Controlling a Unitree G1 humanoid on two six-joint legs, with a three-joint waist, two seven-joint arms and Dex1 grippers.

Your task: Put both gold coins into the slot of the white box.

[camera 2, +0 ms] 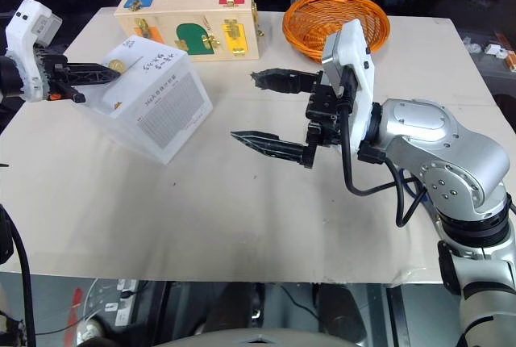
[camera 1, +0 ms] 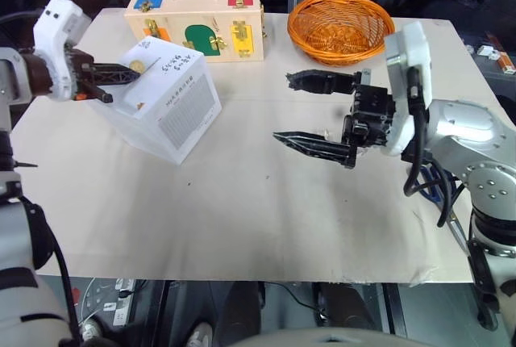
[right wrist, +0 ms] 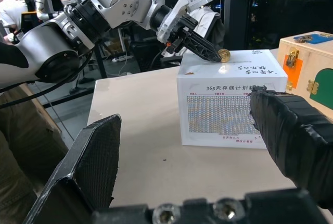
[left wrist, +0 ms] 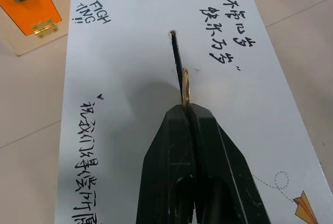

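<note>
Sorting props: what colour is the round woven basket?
Orange, woven round basket; clearest in the left eye view.

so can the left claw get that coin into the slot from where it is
Probably yes: the left claw grips the gold coin on edge, in line with the slot in the white box, with nothing between them.

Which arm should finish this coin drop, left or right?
Left. The left gripper is shut on a gold coin held edge-on right over the slot of the white box. The right gripper hangs open and empty, away from the box.
</note>
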